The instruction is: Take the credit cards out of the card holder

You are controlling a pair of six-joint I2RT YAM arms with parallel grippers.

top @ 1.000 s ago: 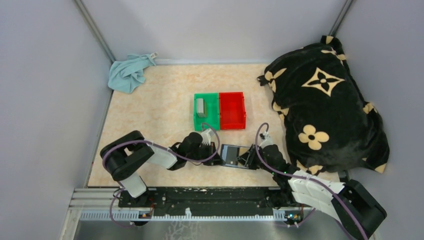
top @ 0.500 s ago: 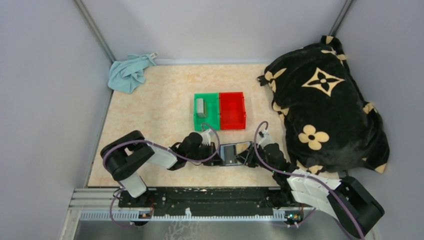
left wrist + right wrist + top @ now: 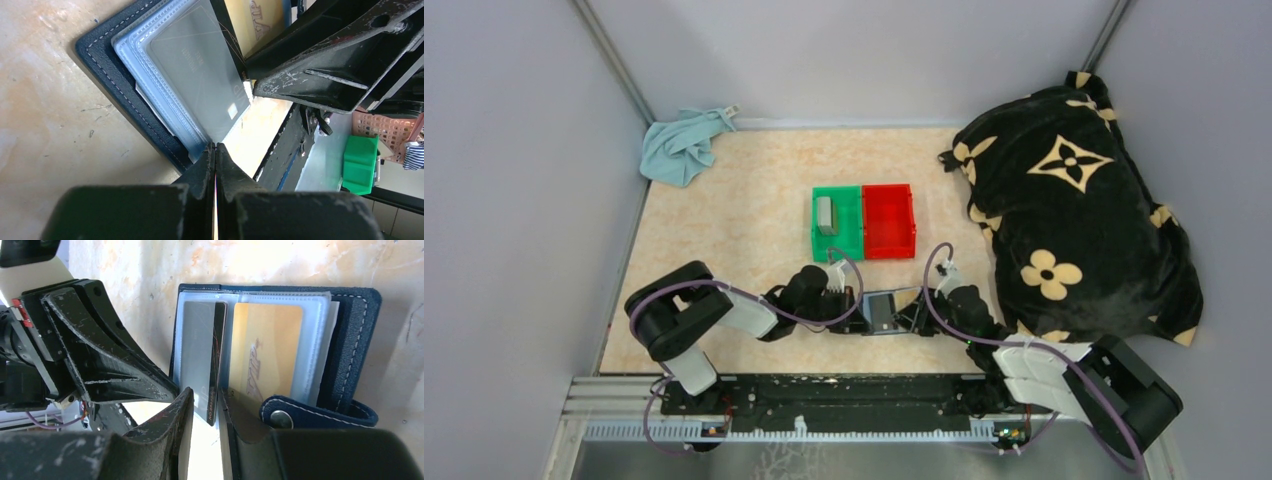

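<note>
Two cards sit in the open navy-blue bifold wallet (image 3: 350, 330): thin grey card (image 3: 197, 350), tan-gold card (image 3: 265, 350). The grey card's long axis points at the right gripper (image 3: 207, 410), whose jaws stand narrowly apart astride its near end; grip unconfirmed. At the opposite edge, the left gripper (image 3: 215, 150) has its fingers pressed together.

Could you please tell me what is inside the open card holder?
In the card holder, a grey card and a tan-gold card sit in clear sleeves. Any cards beneath them are covered, so I cannot tell.
</note>
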